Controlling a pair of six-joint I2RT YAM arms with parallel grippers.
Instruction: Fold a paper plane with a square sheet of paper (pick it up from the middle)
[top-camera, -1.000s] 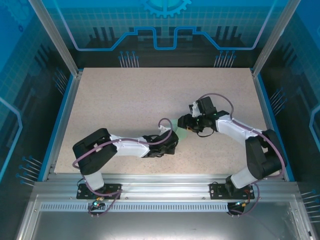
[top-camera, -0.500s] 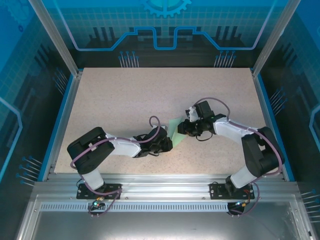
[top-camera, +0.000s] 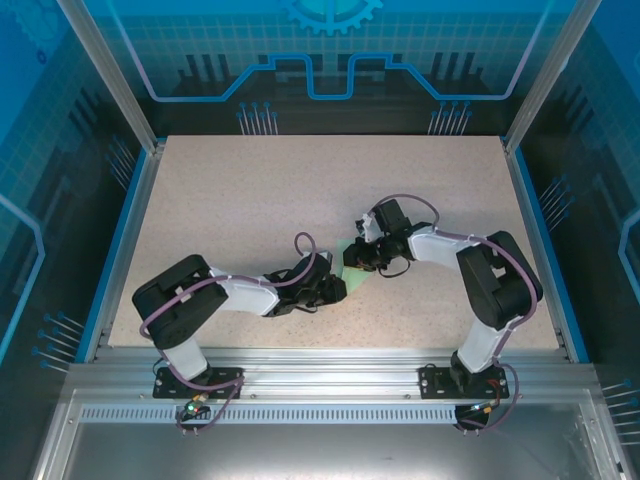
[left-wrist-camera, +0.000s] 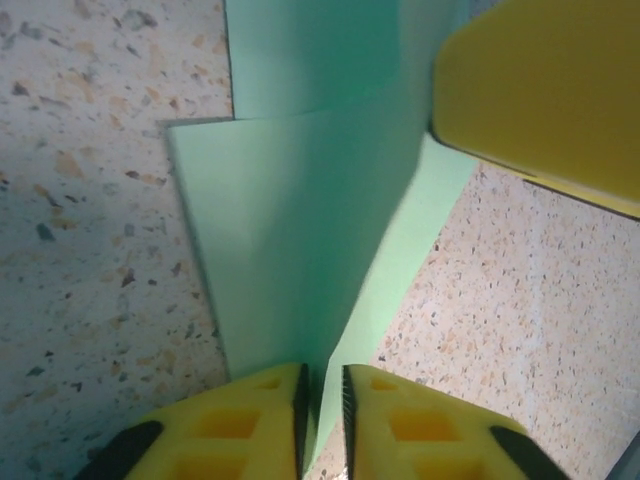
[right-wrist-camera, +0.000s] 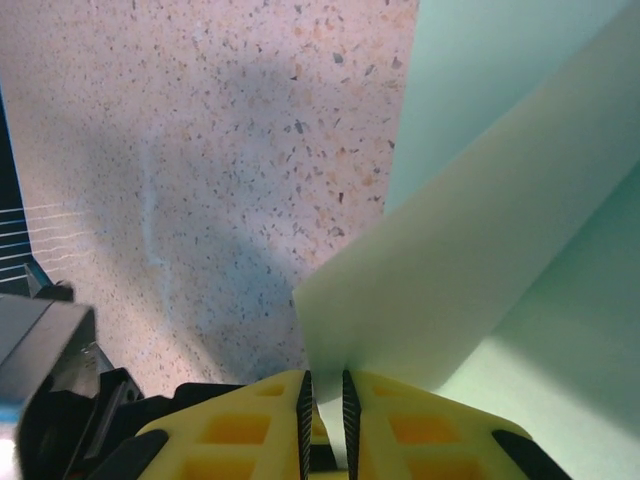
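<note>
- Sheet of paper (top-camera: 352, 275): pale mint green and plain. It is located near the middle of the bench (top-camera: 250, 200), between the two grippers.
- Condition of sheet: it is no longer flat. In the left wrist view (left-wrist-camera: 300, 230), overlapping layers with straight fold edges are seen, and one pointed corner is laid out to the left on the speckled surface. In the right wrist view (right-wrist-camera: 470, 230), a flap is raised off the layer beneath it.
- Left gripper (top-camera: 335, 288): it is reached in from the near left. Its yellow jaws (left-wrist-camera: 322, 385) are drawn nearly together, and a raised ridge of the sheet runs into the narrow slot between them, not pinched.
- Right gripper (top-camera: 358, 258): it is reached in from the right and set just beside the left gripper. Its jaws (right-wrist-camera: 325, 390) are likewise nearly closed, with the root of the raised flap nipped between them.
- One yellow jaw of the right gripper is seen over the far corner of the sheet in the left wrist view. Whether it is touching the sheet cannot be told.
- Progress, as judged: the sheet is taken up and some folds are made. No narrow dart shape with layered wings is formed yet, so the later folds and the final creasing are judged not yet done.
</note>
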